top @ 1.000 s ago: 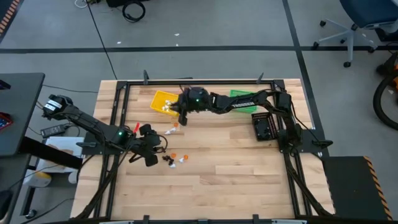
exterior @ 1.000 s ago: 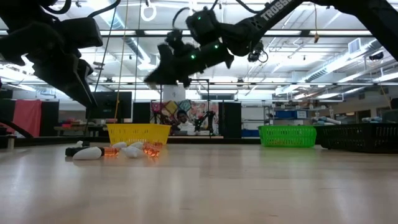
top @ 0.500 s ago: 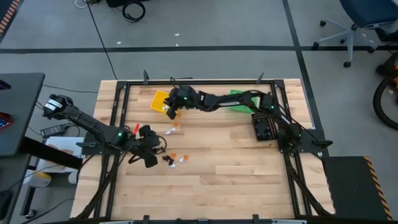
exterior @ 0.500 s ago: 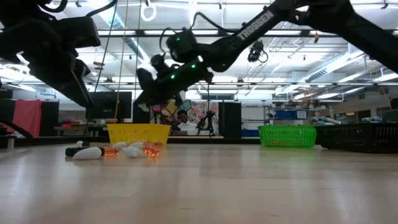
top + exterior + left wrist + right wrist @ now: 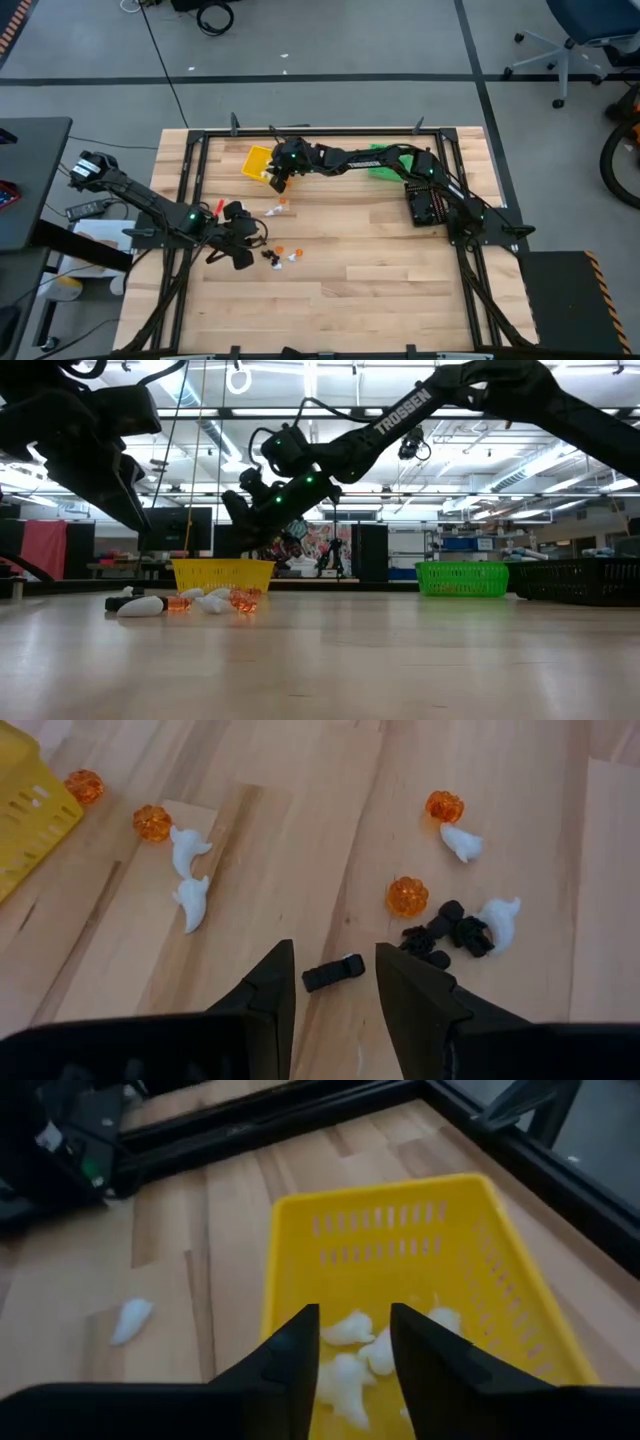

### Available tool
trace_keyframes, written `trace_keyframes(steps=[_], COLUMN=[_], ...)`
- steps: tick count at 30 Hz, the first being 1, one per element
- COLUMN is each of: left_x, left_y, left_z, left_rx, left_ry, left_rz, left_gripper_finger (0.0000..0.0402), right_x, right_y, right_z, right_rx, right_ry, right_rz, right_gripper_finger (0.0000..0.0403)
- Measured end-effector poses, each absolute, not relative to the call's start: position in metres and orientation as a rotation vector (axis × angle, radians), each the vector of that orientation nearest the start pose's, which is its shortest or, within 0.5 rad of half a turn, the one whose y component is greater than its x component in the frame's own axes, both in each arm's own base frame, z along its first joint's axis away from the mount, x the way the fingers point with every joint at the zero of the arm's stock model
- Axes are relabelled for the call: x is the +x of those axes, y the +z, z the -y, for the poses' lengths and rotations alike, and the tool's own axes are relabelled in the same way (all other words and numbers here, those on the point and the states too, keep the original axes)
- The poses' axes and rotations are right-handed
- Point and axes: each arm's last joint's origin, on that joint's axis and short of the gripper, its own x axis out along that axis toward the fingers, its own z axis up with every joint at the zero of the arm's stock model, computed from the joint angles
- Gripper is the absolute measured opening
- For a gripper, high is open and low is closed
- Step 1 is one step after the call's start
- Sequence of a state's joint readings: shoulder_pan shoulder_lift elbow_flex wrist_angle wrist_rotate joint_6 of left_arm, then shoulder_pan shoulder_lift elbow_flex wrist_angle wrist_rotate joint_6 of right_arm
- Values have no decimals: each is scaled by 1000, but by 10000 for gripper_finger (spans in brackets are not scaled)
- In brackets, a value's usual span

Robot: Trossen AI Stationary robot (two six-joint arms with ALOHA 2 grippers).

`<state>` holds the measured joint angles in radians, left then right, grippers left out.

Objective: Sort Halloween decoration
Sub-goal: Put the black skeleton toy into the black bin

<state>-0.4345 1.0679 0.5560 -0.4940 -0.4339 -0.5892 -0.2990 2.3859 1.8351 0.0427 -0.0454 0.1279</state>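
High view: the right end effector (image 5: 272, 178) hangs over the slotted yellow plastic bin (image 5: 256, 160); tiny white, orange and black Halloween trinkets (image 5: 281, 252) lie unsorted on the wooden surface (image 5: 380, 270). Left wrist view: the left end effector (image 5: 330, 990), fingers spread and empty, hovers above a small black piece (image 5: 333, 972) whose long axis lies crosswise between them. Right wrist view: fingers spread and empty; several white ghost figures (image 5: 350, 1330) already lie binned. Sorting appears partly done.
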Motion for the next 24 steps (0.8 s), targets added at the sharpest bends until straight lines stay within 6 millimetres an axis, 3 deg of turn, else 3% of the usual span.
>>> trace_keyframes(steps=[7, 11, 14, 17, 24], left_x=[174, 174, 174, 173, 173], left_y=[188, 188, 188, 188, 187], left_z=[69, 69, 69, 69, 70], left_rx=[-124, -123, -112, -103, -128], left_ry=[254, 254, 249, 236, 208], left_rz=[-864, -864, -867, -873, -889], left_gripper_finger=[117, 117, 117, 117, 117], right_x=[511, 508, 503, 494, 461], right_y=[166, 197, 223, 236, 226], right_z=[160, 150, 134, 112, 56], right_rx=[260, 173, 83, 6, -107], right_ry=[-206, -182, -141, -114, -106], right_rz=[-482, -444, -435, -446, -506], right_gripper_finger=[163, 160, 158, 157, 157])
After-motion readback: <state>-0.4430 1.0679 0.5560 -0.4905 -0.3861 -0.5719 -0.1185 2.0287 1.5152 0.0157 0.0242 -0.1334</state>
